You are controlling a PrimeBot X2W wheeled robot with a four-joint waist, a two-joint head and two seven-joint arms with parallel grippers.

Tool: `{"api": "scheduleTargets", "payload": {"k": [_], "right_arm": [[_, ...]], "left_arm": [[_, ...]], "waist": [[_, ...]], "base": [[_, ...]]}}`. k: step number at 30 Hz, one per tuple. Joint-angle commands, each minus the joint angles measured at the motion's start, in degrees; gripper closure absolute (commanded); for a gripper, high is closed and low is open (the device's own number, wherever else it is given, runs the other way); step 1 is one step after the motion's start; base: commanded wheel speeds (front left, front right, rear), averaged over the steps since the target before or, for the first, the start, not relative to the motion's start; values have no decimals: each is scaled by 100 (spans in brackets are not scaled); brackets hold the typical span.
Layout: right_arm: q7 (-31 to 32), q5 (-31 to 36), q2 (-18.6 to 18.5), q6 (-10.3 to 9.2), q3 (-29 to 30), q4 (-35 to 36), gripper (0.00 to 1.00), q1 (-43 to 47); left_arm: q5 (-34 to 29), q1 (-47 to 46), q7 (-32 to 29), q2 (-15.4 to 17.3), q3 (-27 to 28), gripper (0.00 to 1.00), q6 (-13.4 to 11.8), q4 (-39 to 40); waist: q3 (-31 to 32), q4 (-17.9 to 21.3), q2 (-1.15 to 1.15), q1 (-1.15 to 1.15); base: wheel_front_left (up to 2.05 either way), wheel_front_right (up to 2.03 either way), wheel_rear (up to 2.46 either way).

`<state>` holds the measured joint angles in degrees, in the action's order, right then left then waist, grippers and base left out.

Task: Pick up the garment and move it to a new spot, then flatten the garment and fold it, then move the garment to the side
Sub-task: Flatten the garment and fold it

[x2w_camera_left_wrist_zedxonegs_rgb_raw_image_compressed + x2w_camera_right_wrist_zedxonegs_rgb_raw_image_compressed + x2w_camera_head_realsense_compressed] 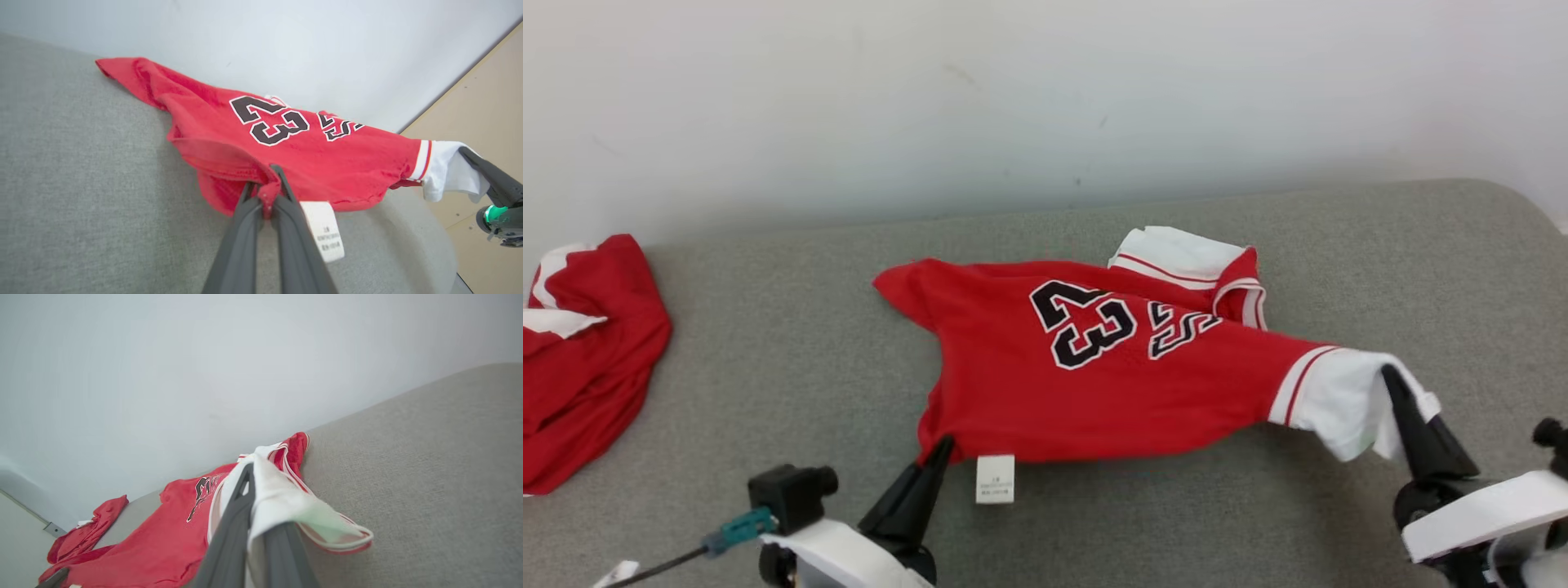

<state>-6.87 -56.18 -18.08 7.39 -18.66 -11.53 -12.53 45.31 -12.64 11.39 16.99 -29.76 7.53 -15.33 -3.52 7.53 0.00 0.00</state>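
- garment (1094, 384): red jersey, "23" in black w/ white outline, white sleeves w/ red stripes. Sits mid of grey padded surface (768, 384), spread out between both grippers.
- L gripper (942, 447): jaws clenched on the red hem corner, lower-left end of the garment in head view.
- L wrist view: fingers (241, 237) pressed together, small bunch of red fabric pinched at the tips. Hem looks raised off the surface at that pt.
- white label (995, 478): hangs from the hem just beside the L gripper, printed txt too small to read.
- R gripper (1390, 377): jaws clenched on the near white sleeve (1331, 400) at the garment's right end. Sleeve is lifted, shadow under it.
- R wrist view: white cloth draped over the fingers (233, 522), cuff hanging off to the right. One finger mostly covered by fabric.
- far sleeve (1176, 253): folded over on the wall side of the garment, resting on the surface.
- Chest area lies on the surface w/ a fold across the second "23" print.
- 2nd red garment (588, 351): crumpled at far left of the surface, well apart from the jersey, no gripper on it.
- pale wall (1013, 98) runs behind the surface; beige floor (490, 102) shows past the surface edge in L wrist view.
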Motion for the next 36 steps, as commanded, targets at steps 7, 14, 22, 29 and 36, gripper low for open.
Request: {"api": "scheduleTargets", "payload": {"k": [7, 14, 22, 29, 36], "right_arm": [[482, -702, -507, 17, 754, 1578, 100, 253], [1053, -951, -683, 17, 1754, 2979, 100, 213], [2210, -941, -333, 17, 2887, 3826, 100, -421], [3363, -385, 447, 17, 3168, 3589, 100, -1807], [3907, 822, 1345, 17, 3308, 2523, 100, -4028]], "left_arm": [[856, 224, -803, 437, 378, 100, -157, 1984], [1468, -143, -1842, 937, 861, 100, -818, 4071], [1736, -1327, -2860, 1322, 1249, 100, -1457, 4929], [1591, -2592, -3240, 1455, 1355, 100, -1450, 4357], [534, -4528, -3119, 1621, 1070, 100, -874, 2849]], "waist": [[291, -27, 0, 0], [357, 4, 0, 0], [95, 57, 0, 0], [-736, 60, 0, 0], [-1970, -10, 0, 0]], "base": [[0, 0, 0], [0, 0, 0], [0, 0, 0], [0, 0, 0], [0, 0, 0]]}}
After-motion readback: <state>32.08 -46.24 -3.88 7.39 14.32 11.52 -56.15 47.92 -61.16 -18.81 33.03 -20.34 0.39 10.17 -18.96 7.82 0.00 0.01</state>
